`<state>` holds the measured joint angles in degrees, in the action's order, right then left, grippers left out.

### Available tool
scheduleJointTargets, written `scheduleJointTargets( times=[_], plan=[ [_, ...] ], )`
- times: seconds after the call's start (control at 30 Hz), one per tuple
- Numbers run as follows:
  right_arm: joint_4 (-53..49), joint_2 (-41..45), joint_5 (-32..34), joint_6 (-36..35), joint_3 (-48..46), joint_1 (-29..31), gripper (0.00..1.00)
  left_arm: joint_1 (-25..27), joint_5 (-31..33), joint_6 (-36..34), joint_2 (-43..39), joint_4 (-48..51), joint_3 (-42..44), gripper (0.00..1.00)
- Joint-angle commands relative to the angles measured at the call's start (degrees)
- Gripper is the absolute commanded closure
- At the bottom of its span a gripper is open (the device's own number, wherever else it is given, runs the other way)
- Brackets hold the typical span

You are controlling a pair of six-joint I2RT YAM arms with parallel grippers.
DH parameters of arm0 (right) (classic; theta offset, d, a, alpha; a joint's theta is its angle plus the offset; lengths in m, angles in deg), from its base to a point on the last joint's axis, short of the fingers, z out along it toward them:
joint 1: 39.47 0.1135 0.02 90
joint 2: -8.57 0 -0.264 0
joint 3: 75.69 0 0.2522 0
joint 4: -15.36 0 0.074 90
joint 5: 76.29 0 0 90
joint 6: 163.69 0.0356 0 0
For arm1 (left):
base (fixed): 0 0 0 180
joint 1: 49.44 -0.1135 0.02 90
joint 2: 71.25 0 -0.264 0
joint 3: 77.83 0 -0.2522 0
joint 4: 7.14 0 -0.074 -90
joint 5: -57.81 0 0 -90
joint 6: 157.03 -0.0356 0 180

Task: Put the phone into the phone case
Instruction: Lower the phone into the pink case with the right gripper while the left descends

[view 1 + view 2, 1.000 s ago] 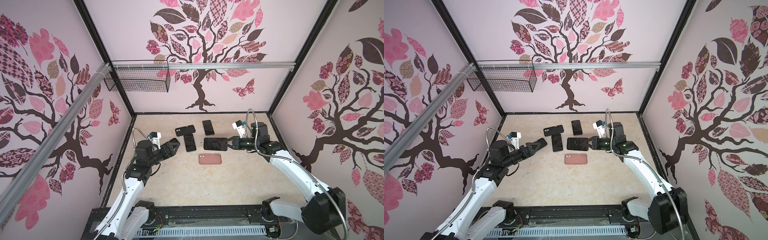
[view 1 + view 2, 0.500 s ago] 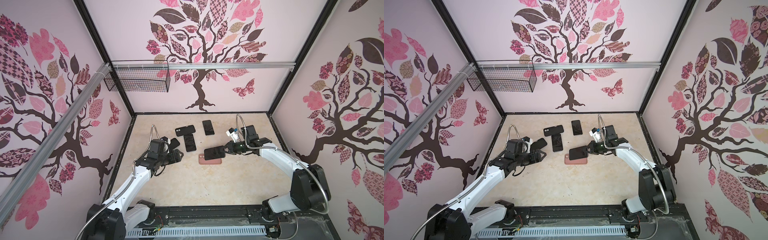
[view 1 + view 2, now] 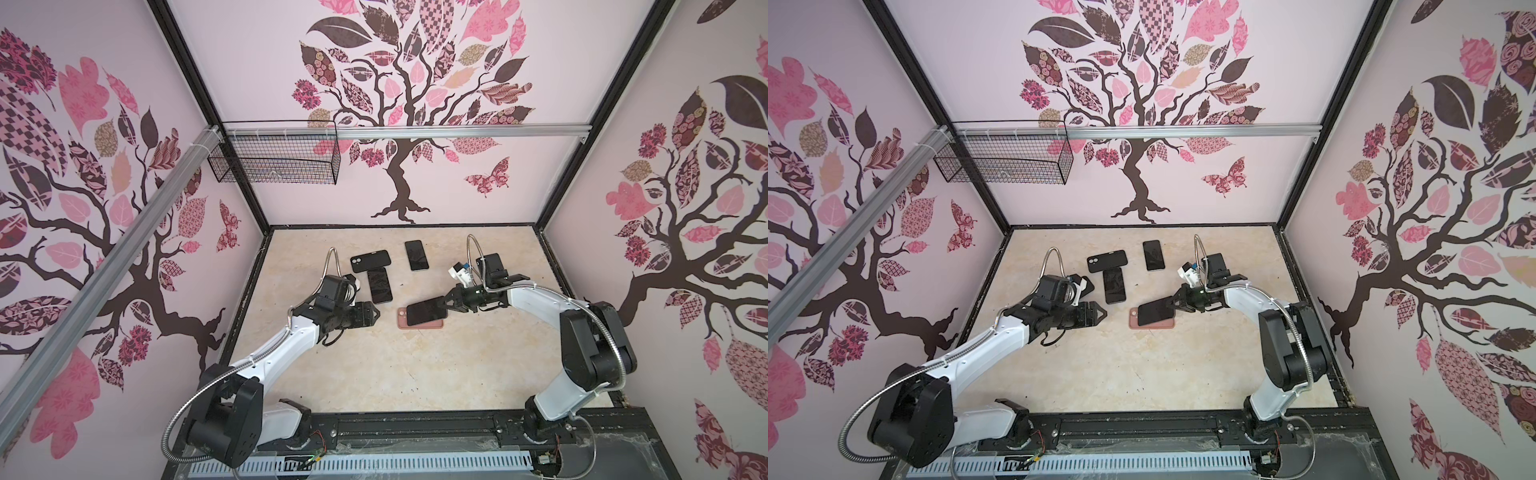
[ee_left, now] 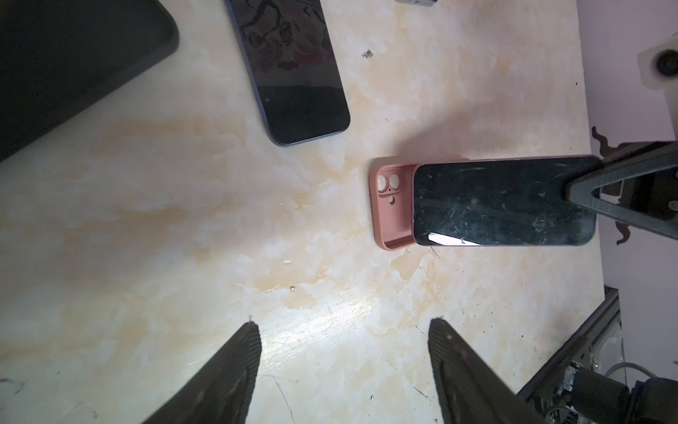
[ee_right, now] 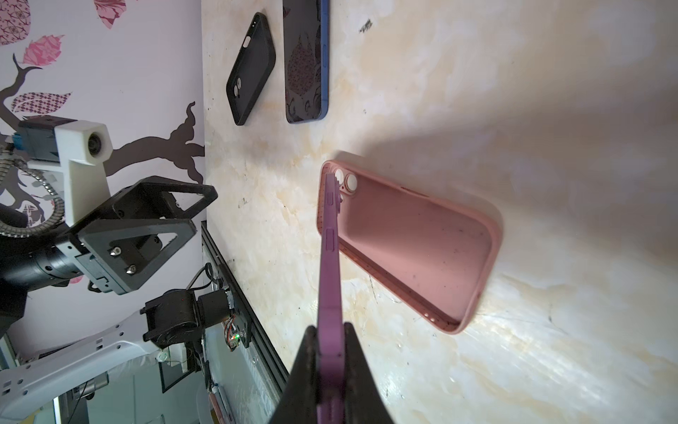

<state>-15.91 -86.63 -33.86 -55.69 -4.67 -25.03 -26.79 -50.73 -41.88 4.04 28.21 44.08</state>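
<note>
The table [image 3: 374,374] is pale. The left tool [image 3: 375,314] is low over it, jaws wide with nothing between them. The right tool [image 3: 446,308] is closed tight on one end of the phone [image 3: 424,312]. The pink case [image 3: 402,318] lies flat just past that tool's tip. The phone tilts over it.
</note>
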Motion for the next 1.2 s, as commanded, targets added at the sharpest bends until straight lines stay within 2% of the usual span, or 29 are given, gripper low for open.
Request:
scheduleJointTargets(
  times=[0.0, 0.33, 0.7, 1.17],
  plan=[
    [3.1, -1.6, -3.5, 0.4, 3.0, -0.2, 1.0, 1.2, -0.7, -1.9, 2.3, -3.4, -3.9, 0.26],
    [5.5, -4.8, -4.6, 1.3, 2.3, -0.2, 1.0, 2.5, -4.0, -3.6, 10.2, -6.3, -6.7, 0.34],
    [8.6, -6.4, -5.8, 3.8, 0.6, -0.2, 1.0, 4.0, -6.9, -2.4, 16.5, -11.7, -6.8, 0.41],
    [10.9, -7.5, -6.6, 5.3, -1.7, -0.2, 0.97, 6.5, -5.9, -1.4, 22.4, -17.0, -7.3, 0.48]
  ],
)
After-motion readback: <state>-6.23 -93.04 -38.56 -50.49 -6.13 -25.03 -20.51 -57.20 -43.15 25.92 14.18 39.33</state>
